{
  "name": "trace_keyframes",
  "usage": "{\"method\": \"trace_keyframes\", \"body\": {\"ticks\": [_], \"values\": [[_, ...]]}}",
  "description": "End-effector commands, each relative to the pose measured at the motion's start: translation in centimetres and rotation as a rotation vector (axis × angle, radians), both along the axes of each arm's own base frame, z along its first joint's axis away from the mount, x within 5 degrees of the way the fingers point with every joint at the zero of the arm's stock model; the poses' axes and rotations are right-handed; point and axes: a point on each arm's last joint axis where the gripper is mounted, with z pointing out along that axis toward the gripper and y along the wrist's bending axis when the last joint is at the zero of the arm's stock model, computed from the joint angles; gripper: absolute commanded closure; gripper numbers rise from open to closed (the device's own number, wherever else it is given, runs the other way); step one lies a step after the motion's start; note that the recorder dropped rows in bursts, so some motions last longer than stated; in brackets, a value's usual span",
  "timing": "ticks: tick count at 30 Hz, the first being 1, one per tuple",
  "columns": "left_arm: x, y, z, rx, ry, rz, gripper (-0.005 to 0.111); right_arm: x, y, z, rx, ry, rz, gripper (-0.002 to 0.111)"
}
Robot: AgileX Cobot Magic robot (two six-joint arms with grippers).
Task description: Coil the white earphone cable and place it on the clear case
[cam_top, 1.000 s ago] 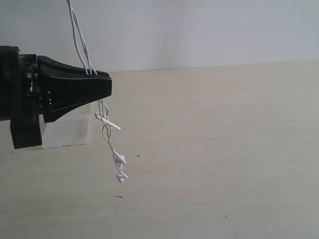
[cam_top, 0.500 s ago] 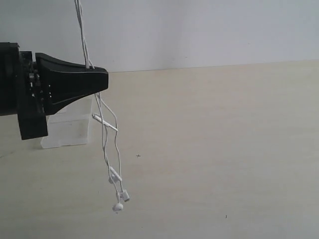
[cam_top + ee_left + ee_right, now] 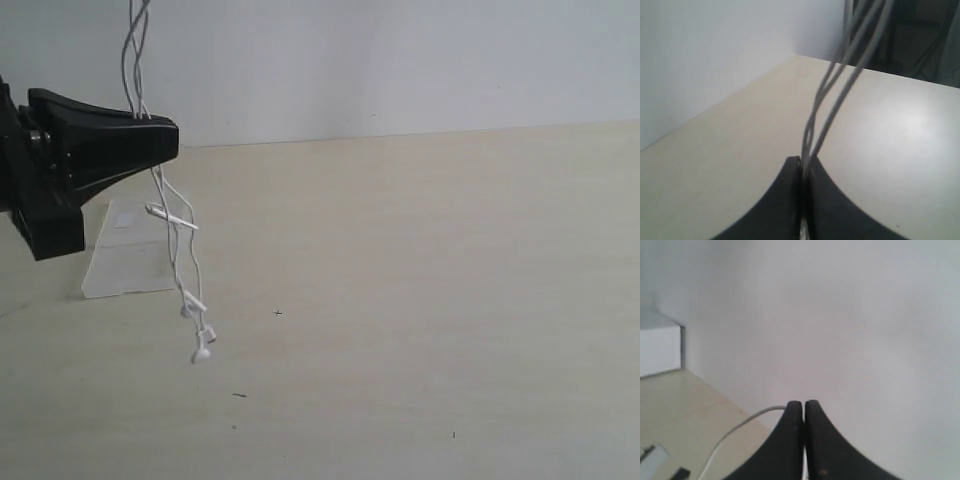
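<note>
Earphone cable in left hand

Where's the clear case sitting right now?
In the exterior view the clear case lies flat on the table at the left, below the left end effector, with the white earphone cable dangling by its right edge.

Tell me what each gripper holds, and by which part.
The left gripper pinches the white earphone cable mid-length, several strands together, with the earbuds dangling below. The right gripper is shut with a strand at its tips; which part is unclear.
</note>
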Motion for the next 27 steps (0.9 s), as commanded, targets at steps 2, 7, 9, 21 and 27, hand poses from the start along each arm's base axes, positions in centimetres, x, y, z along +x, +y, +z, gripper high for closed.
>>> {"method": "trace_keyframes", "body": {"ticks": [2, 7, 9, 21, 27], "values": [[-1.0, 0.3, 0.9, -0.001, -0.011, 0.021, 0.104, 0.1, -1.2, -1.7, -0.160, 0.131, -0.092, 0.108], [-1.7, 0.7, 0.9, 0.043, 0.020, 0.045, 0.104, 0.5, -2.1, -2.8, -0.251, 0.213, -0.200, 0.108], [-2.2, 0.8, 1.1, 0.053, 0.029, 0.046, 0.104, 0.9, -2.4, -3.4, -0.293, 0.228, -0.256, 0.108], [-4.3, 2.1, 2.7, 0.080, -0.017, 0.162, 0.104, 3.3, -0.1, -12.0, -0.471, 0.422, -0.277, 0.108], [-4.8, 2.7, 3.0, 0.070, -0.004, 0.220, 0.104, 3.8, 1.8, -17.0, -0.427, 0.501, -0.190, 0.108]]}}
